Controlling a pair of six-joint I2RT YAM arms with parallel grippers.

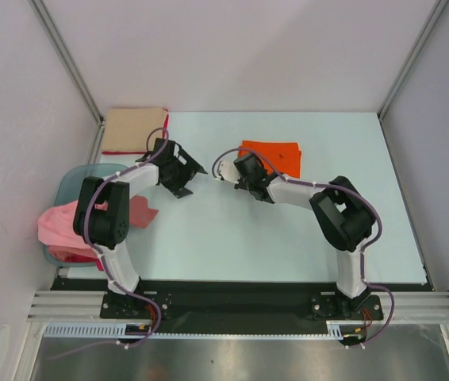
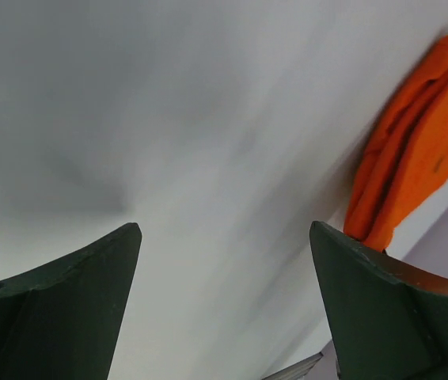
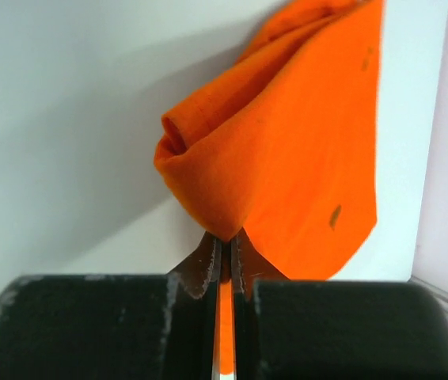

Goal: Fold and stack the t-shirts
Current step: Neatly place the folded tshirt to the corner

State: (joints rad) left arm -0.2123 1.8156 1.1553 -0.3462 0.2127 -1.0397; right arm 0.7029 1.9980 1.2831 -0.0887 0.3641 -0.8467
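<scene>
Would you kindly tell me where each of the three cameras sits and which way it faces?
Top external: fixed above and behind the arms, looking down on the table; both arms show whole, bases nearest.
Left wrist: on the left arm, looking past the open left gripper over bare table toward the orange t-shirt.
Right wrist: on the right arm, looking along the right gripper, which is shut on the orange t-shirt.
Shared: both wrist views and the top view show that shirt.
</scene>
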